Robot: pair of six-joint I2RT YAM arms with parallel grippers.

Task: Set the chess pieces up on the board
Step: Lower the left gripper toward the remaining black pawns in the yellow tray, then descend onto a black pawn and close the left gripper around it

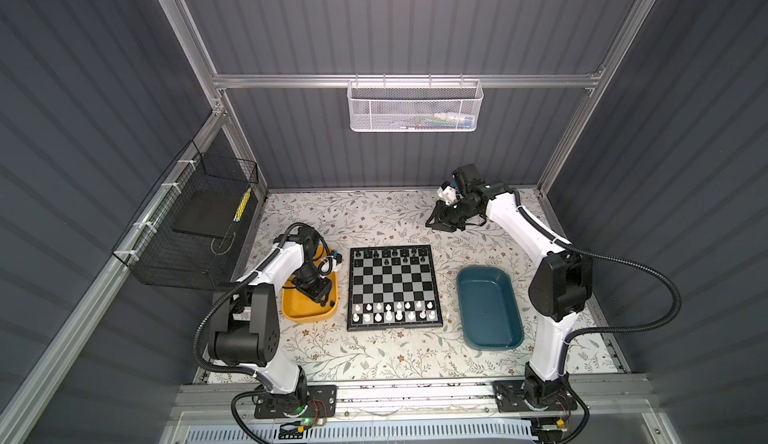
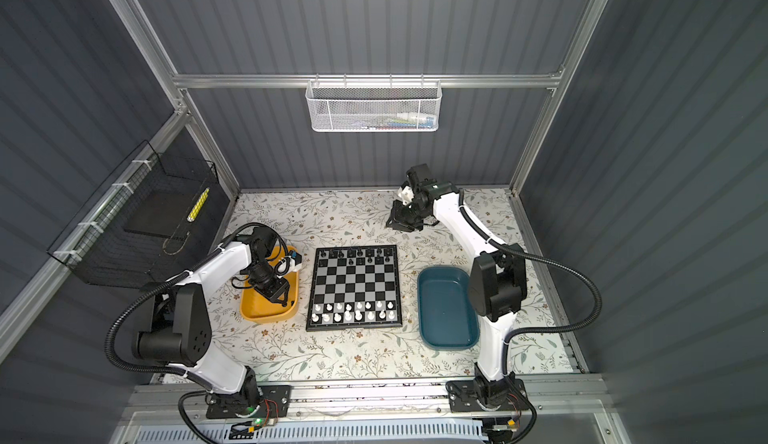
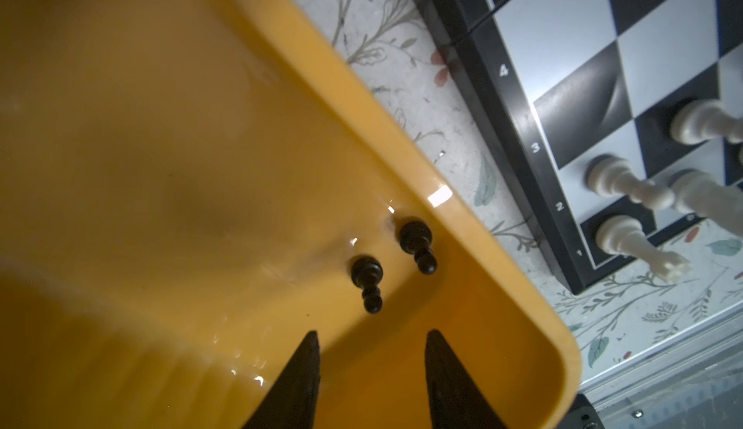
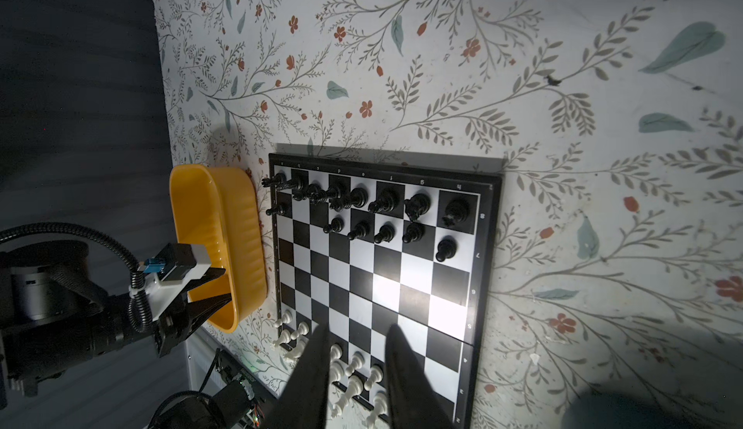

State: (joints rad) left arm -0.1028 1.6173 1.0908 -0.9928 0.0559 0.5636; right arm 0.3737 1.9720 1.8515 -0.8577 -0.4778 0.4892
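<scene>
Left claw: my left claw (image 3: 373, 334) is down inside the yellow tray (image 3: 161, 165), jaws a moderate way apart, and there's nothing between them!
Black pawns: two black pawns (image 3: 368, 280) sit on the tray floor just ahead of my fingertips, close by the wall that faces the board. They're near each other, clear of the claw, and standing as far as I can tell.
Right claw: my right claw (image 4: 357, 328) hangs high over the far side of the table, beyond the board. Its jaws are narrow, with a slim gap showing, and it's gripping nothing.
Board: the board (image 1: 392, 286) lies flat on the flowered tabletop (image 1: 374, 354), right between the yellow tray and the teal tray (image 1: 490, 309).
White pieces: the white pieces (image 1: 392, 312) stand upright across the two near rows.
Black pieces: the black pieces (image 1: 390, 254) line the two far rows, and the pawn row there is only partly filled.
</scene>
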